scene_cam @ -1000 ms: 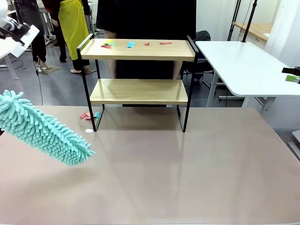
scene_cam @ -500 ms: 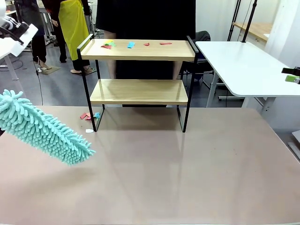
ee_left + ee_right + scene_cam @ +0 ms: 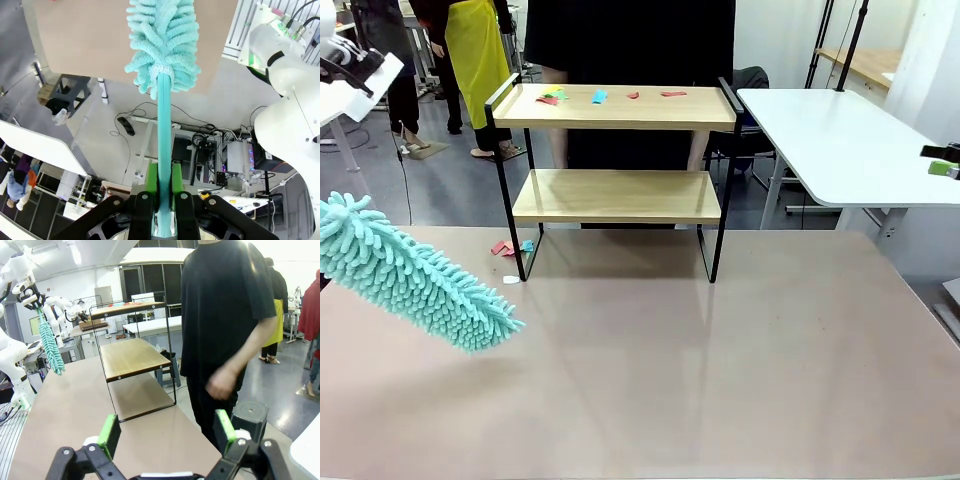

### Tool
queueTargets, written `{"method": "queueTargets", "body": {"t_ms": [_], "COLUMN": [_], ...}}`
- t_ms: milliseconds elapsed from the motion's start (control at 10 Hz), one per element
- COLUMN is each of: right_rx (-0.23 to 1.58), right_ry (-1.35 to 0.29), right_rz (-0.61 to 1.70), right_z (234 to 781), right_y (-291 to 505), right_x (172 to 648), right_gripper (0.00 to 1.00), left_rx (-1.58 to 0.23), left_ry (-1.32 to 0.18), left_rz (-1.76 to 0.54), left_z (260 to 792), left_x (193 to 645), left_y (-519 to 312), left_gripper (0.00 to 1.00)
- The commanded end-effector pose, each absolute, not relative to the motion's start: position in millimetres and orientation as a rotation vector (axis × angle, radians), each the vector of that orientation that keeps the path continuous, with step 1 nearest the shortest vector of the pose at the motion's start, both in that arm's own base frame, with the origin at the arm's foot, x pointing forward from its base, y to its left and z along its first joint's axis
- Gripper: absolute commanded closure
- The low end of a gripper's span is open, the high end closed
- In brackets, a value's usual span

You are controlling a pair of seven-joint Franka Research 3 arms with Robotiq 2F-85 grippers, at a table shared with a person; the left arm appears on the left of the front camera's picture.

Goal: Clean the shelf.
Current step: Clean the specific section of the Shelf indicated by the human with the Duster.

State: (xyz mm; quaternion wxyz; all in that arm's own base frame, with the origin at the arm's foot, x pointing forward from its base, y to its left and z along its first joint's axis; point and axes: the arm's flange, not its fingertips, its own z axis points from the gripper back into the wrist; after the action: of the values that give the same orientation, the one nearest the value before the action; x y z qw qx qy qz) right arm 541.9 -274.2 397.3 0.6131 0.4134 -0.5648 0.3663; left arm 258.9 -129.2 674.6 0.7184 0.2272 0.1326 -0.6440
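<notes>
The shelf (image 3: 617, 107) stands at the table's far middle, two wooden boards in a black frame. Several coloured paper scraps (image 3: 599, 95) lie on its top board, and the lower board (image 3: 616, 194) is bare. My left gripper (image 3: 164, 182) is shut on the teal handle of a fluffy teal duster (image 3: 162, 40). The duster (image 3: 415, 280) hangs tilted over the table's left part, well short of the shelf. My right gripper (image 3: 167, 432) is open and holds nothing, off the table's right side, facing the shelf (image 3: 132, 357) end-on.
A person in black (image 3: 220, 315) stands right behind the shelf. More scraps (image 3: 506, 247) lie on the table by the shelf's left foot. A white table (image 3: 840, 140) stands at the right. The brown table (image 3: 670, 360) is bare in front of the shelf.
</notes>
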Motion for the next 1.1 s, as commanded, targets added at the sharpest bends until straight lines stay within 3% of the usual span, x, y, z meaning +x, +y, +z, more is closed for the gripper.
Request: {"method": "queueTargets", "body": {"t_ms": [0, 1000], "right_rx": [0.952, 0.952], "right_ry": [-1.307, -1.307], "right_rz": [0.852, 0.852], "right_z": [401.2, 401.2], "right_y": [-272.1, -272.1], "right_x": [542.9, 542.9], "right_gripper": [0.0, 0.0], "left_rx": [0.488, 0.488], "left_ry": [0.282, 0.282], "left_rz": [-1.408, -1.408], "left_z": [675.4, 675.4], "left_x": [256.8, 256.8], "left_y": [-128.3, -128.3], "left_gripper": [0.87, 0.87]}}
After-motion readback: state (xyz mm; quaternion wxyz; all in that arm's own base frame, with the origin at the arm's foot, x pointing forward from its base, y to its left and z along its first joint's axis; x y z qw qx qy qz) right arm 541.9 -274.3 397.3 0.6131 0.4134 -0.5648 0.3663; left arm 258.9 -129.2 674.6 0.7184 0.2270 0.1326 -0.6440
